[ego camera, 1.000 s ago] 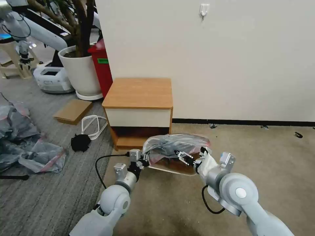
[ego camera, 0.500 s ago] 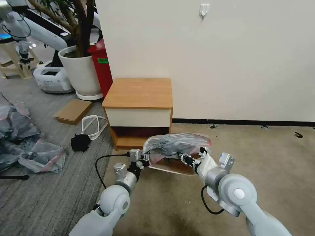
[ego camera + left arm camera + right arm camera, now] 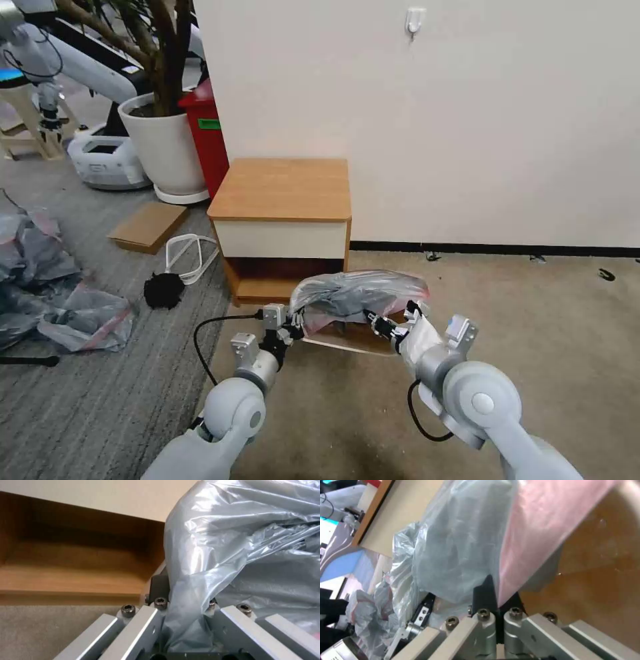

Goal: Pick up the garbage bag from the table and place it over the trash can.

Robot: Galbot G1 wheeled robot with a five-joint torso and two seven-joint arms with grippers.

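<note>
The garbage bag (image 3: 357, 293), crinkly grey with a pink rim, hangs stretched between my two grippers just in front of the table (image 3: 280, 190). My left gripper (image 3: 297, 327) is shut on its grey edge, and the left wrist view shows the garbage bag (image 3: 233, 555) pinched in the left gripper (image 3: 181, 600). My right gripper (image 3: 379, 325) is shut on the pink rim band, which the right wrist view shows as the garbage bag (image 3: 526, 530) running into the right gripper (image 3: 496, 600). Under the bag the near cream rim and brown inside of the trash can (image 3: 340, 347) show.
A white plant pot (image 3: 167, 143) and a tall red bin (image 3: 207, 133) stand left of the table. A cardboard piece (image 3: 148, 225), a white loop (image 3: 187, 257), a black lump (image 3: 163, 290) and a heap of bags (image 3: 53, 293) lie on the left carpet. Bare floor lies to the right.
My right arm has barely moved, its gripper closing on the bag's rim. The bag and the left gripper have barely moved.
</note>
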